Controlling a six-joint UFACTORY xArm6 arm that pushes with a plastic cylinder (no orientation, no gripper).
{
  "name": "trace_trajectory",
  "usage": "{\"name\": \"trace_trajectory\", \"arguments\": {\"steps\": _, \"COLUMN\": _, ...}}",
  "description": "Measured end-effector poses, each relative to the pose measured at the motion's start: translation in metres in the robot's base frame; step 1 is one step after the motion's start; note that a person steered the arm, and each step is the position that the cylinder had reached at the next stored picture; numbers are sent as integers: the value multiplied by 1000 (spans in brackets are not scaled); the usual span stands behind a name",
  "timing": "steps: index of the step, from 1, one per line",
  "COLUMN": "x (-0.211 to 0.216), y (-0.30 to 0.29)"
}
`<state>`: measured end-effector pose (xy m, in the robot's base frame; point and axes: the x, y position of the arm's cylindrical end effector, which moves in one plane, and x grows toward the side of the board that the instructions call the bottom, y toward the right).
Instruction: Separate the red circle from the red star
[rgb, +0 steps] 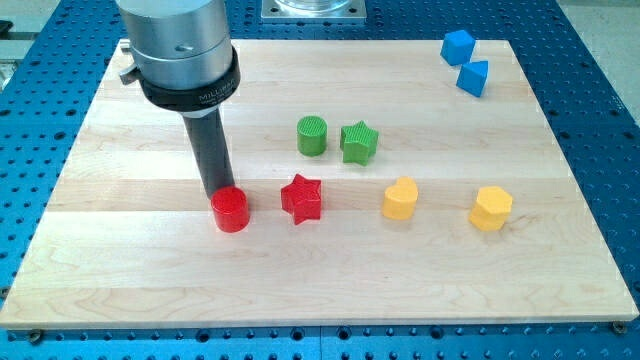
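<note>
The red circle (230, 210) is a short red cylinder on the wooden board, left of centre. The red star (302, 199) lies to its right, with a gap of bare wood between them. My tip (216, 192) is at the lower end of the dark rod, right at the upper left edge of the red circle; it looks in contact with it, partly hidden behind the block's top.
A green circle (312, 135) and a green star (359, 142) sit above the red star. Two yellow blocks (400, 199) (491, 208) lie to the right. Two blue blocks (458, 46) (474, 77) are at the top right. The board (120, 280) rests on a blue perforated table.
</note>
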<state>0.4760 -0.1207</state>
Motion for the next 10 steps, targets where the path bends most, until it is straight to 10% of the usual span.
{"name": "trace_trajectory", "arguments": {"steps": 7, "x": 28, "y": 190}}
{"name": "trace_trajectory", "arguments": {"steps": 10, "x": -48, "y": 324}}
